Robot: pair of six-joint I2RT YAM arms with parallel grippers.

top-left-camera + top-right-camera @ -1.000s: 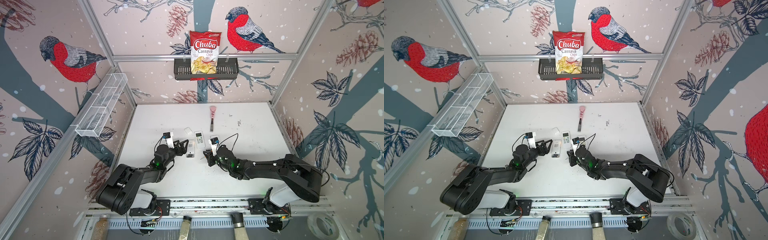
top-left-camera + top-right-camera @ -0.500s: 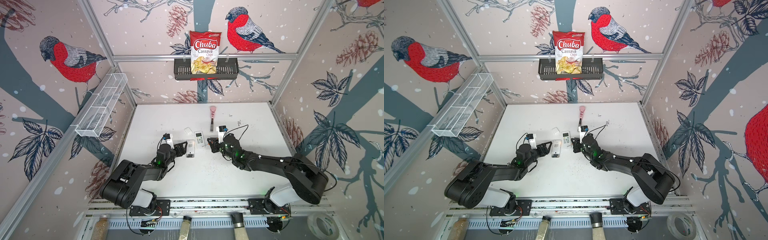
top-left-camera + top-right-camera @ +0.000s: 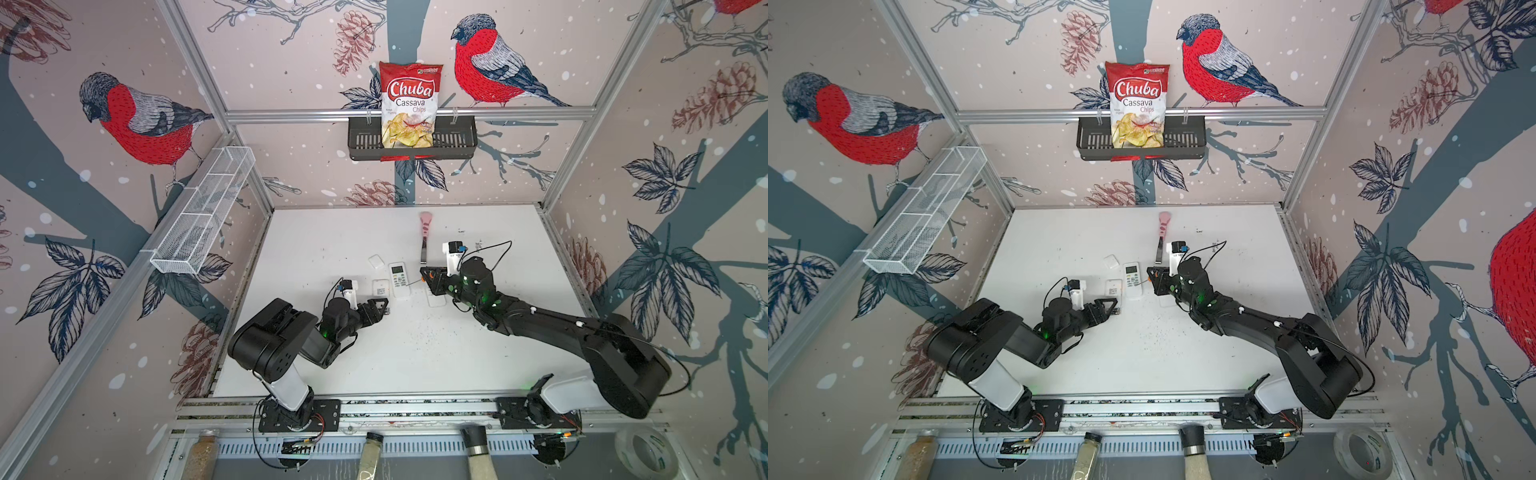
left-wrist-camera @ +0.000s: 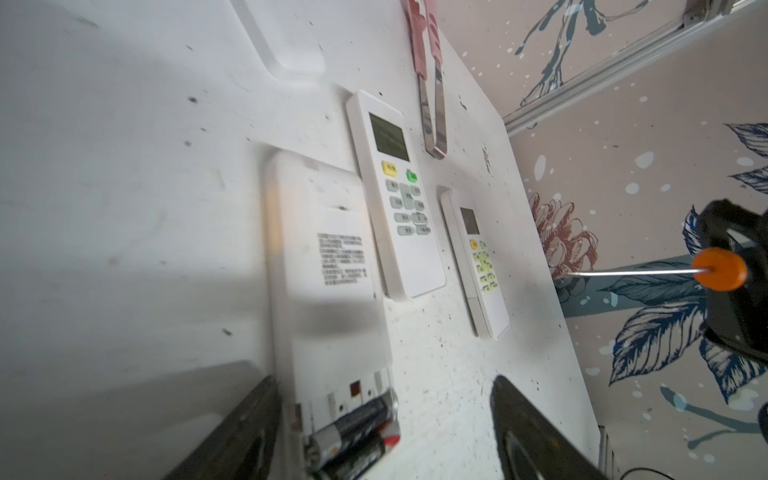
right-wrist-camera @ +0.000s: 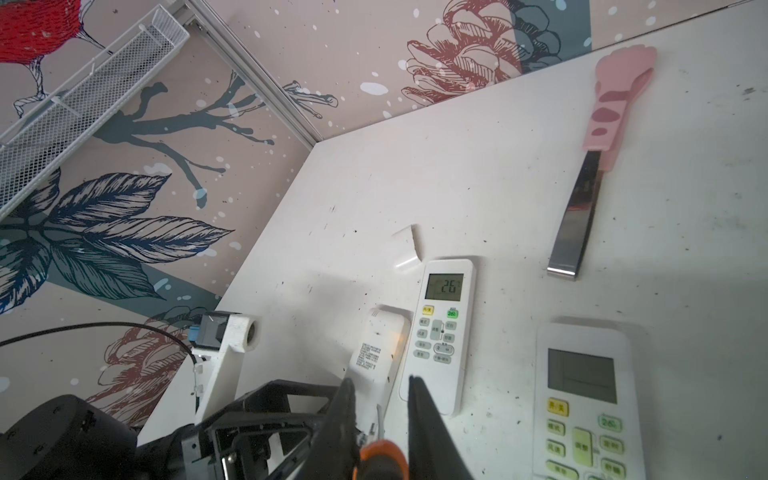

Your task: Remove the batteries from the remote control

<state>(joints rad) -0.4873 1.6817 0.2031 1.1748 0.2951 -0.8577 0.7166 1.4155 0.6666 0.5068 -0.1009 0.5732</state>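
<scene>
You are working on the lifting-out step: two slim dark cylindrical batteries (image 4: pixel 353 432) are lying in the open end of the face-down white plastic remote control (image 4: pixel 328 266), your left gripper (image 3: pixel 382 304) standing wide and empty around them. Your right gripper (image 3: pixel 428 277), to its right, is clamping an orange-handled screwdriver (image 4: pixel 718 268). Next you are probably needing a narrower pinch; a face-up white remote (image 4: pixel 399 195) is crowding that right edge, so open room is lying leftward.
</scene>
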